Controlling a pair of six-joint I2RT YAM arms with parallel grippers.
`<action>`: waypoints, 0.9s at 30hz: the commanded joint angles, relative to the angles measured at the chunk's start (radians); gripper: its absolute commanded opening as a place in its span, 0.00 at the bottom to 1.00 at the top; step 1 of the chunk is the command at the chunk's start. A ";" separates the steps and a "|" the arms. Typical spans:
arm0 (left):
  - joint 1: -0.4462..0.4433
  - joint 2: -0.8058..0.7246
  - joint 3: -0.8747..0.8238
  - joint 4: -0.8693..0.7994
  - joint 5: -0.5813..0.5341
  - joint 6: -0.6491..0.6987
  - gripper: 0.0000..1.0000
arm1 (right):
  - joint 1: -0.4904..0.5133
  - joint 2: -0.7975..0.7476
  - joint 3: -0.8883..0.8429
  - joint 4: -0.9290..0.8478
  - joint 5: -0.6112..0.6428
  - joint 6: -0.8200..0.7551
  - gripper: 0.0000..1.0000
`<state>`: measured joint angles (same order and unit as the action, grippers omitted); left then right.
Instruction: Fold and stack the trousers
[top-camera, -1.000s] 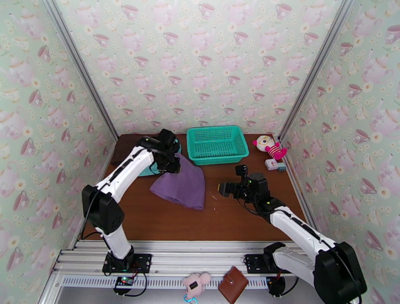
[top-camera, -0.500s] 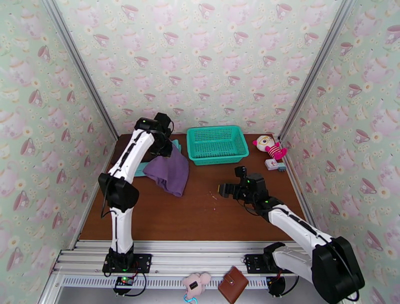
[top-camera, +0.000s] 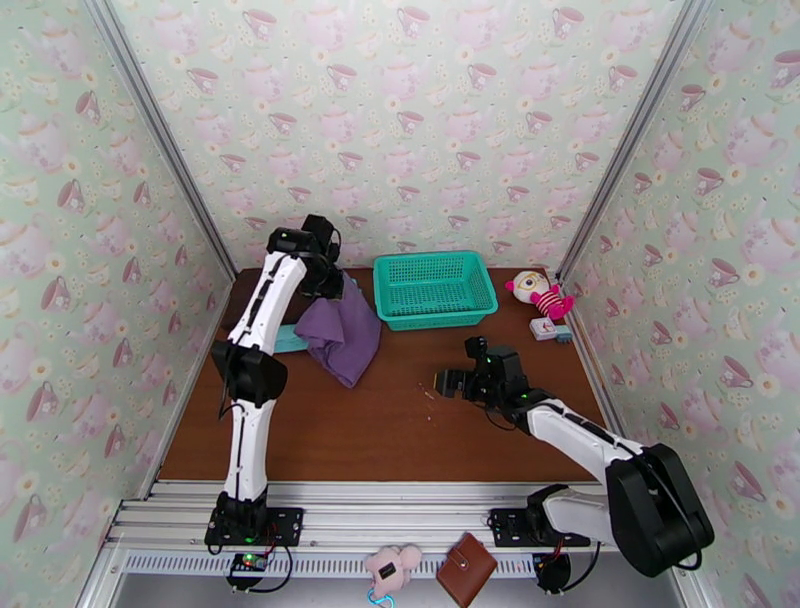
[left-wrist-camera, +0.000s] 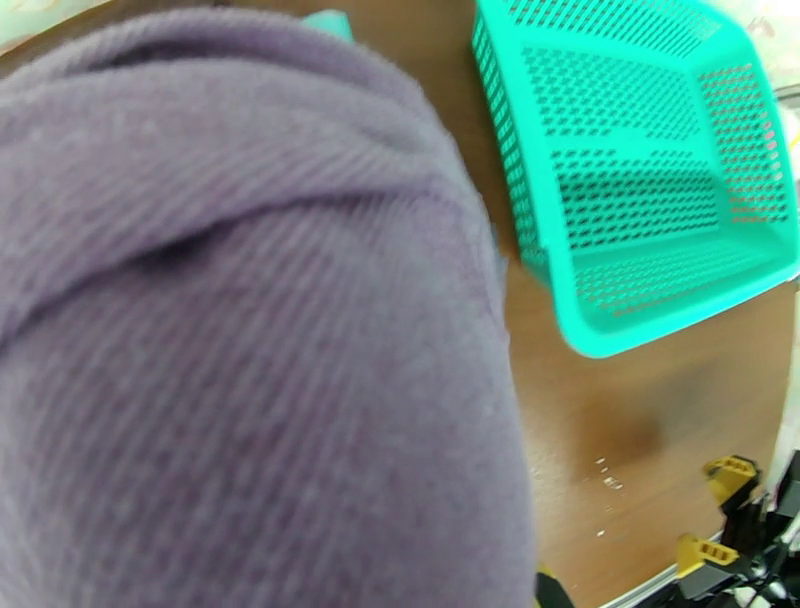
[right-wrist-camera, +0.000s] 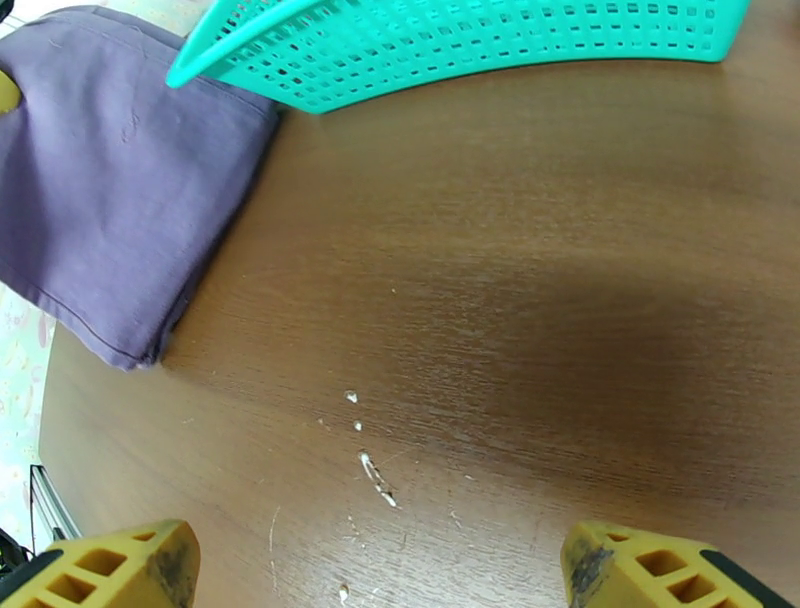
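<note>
Pulled purple trousers (top-camera: 345, 335) farther back-left, clenched in left gripper (top-camera: 334, 288) beside teal mesh basket (top-camera: 440, 318); right gripper (top-camera: 446, 383) splayed apart over table (top-camera: 400, 440).

Three walls (top-camera: 400, 120), papered pale green with a pink teacup and teapot pattern, enclose the cell and meet at slanting grey metal posts (top-camera: 170, 150). The table (top-camera: 400, 440) is dark brown wood grain, evenly lit, with small white flecks (right-wrist-camera: 370, 470) on its surface. A ribbed metal rail (top-camera: 400, 515) runs along its near edge.
</note>
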<state>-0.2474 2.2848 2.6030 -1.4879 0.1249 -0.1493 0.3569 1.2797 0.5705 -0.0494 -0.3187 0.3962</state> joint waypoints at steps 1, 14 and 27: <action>0.009 -0.014 0.060 0.146 0.094 0.027 0.00 | -0.002 0.039 0.036 0.014 -0.012 -0.001 0.99; 0.069 -0.002 0.078 0.529 0.263 -0.119 0.00 | -0.002 0.138 0.069 0.022 -0.041 -0.001 0.99; 0.313 0.153 0.086 0.460 0.493 -0.091 0.00 | -0.001 0.278 0.129 0.010 -0.138 -0.007 0.99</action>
<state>0.0101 2.4130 2.6507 -1.0138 0.5297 -0.2947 0.3569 1.5372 0.6647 -0.0395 -0.3943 0.3958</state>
